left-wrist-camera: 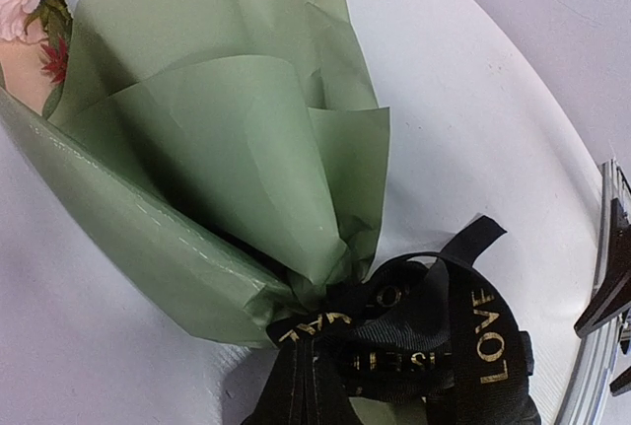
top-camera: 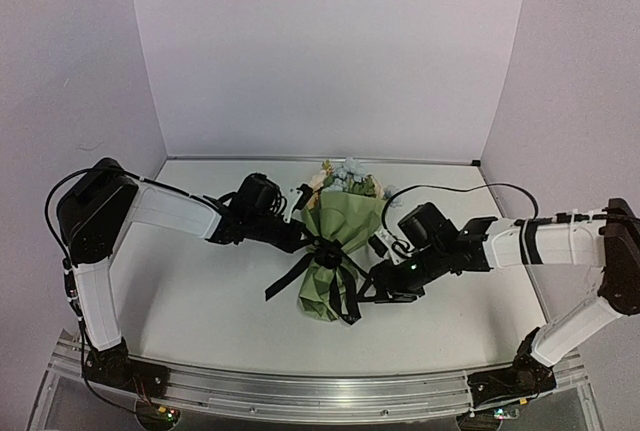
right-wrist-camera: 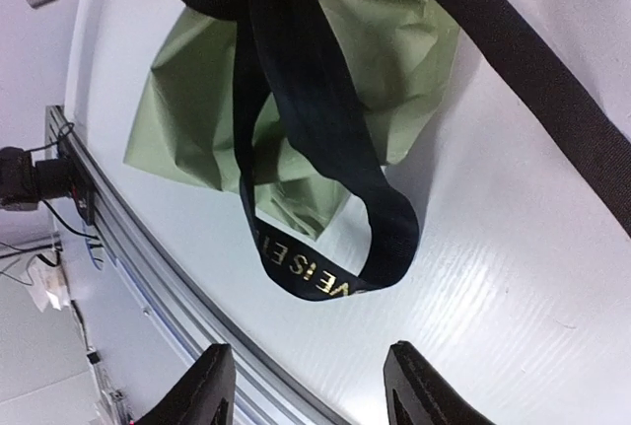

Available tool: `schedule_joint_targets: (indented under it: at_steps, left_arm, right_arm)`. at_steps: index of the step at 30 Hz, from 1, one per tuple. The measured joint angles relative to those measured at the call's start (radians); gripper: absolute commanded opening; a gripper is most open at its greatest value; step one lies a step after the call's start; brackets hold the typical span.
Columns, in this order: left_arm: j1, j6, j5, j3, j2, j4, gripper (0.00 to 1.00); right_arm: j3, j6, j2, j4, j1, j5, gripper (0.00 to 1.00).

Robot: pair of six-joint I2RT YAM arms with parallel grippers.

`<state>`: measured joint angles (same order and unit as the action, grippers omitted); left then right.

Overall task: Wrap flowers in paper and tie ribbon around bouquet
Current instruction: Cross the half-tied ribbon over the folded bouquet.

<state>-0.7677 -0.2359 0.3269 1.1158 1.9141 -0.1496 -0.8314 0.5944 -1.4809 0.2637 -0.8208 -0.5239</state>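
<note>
Top external, bouquet (top-camera: 322, 296): flowers (top-camera: 345, 177) poking from green paper (top-camera: 347, 219)
Left gripper (top-camera: 303, 241): closed at ribbon (top-camera: 285, 279) knot
Right gripper (right-wrist-camera: 308, 356): apart, empty

Top view: fixed above and behind my bases, facing down and forward over the whole table (top-camera: 200, 301); the bouquet (top-camera: 345, 221) lies at centre, seen small. Left wrist view: pressed close to the bouquet's tied waist, the ribbon (left-wrist-camera: 414, 336) at 5 o'clock. Right wrist view: near the table, looking past my right fingers (right-wrist-camera: 419, 381) at 6 o'clock toward the bouquet's narrow end at 11 o'clock. All three share the ribbon.
</note>
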Motion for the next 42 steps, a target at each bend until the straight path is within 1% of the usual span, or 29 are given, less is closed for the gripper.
schedule_joint_targets:
  at_steps: [4,12,16,23,25,30,31,36,39,42]
  left_arm:
    - [0.000,0.000,-0.002,0.015,0.000,0.021,0.00]
    - [0.000,0.000,-0.010,0.026,-0.003,0.047,0.00]
    - [0.000,0.000,-0.011,0.026,-0.004,0.049,0.00]
    - [0.000,0.000,-0.010,0.027,-0.004,0.054,0.00]
    - [0.000,0.000,-0.010,0.028,-0.004,0.055,0.00]
    - [0.000,0.000,-0.010,0.030,-0.004,0.056,0.00]
    - [0.000,0.000,-0.011,0.030,-0.004,0.056,0.00]
    - [0.000,-0.001,-0.030,0.030,-0.009,0.079,0.00]
    - [0.000,-0.001,-0.036,0.030,-0.019,0.089,0.00]
    - [0.000,-0.001,-0.036,0.030,-0.026,0.090,0.00]
  right_arm:
    - [0.000,-0.057,-0.022,0.005,-0.005,0.018,0.51]
    - [-0.014,-0.122,-0.143,-0.043,-0.024,0.049,0.49]
    - [-0.014,-0.149,-0.181,-0.100,-0.036,0.074,0.48]
    - [-0.001,-0.208,-0.242,-0.266,-0.044,0.122,0.50]
    - [0.003,-0.217,-0.259,-0.300,-0.044,0.128,0.48]
    - [0.013,-0.220,-0.277,-0.352,-0.044,0.136,0.39]
    - [0.017,-0.216,-0.277,-0.360,-0.044,0.136,0.39]
    - [0.057,-0.197,-0.266,-0.392,-0.044,0.141,0.48]
    - [0.106,-0.188,-0.217,-0.392,-0.044,0.161,0.52]
    - [0.138,-0.189,-0.155,-0.343,-0.044,0.183,0.53]
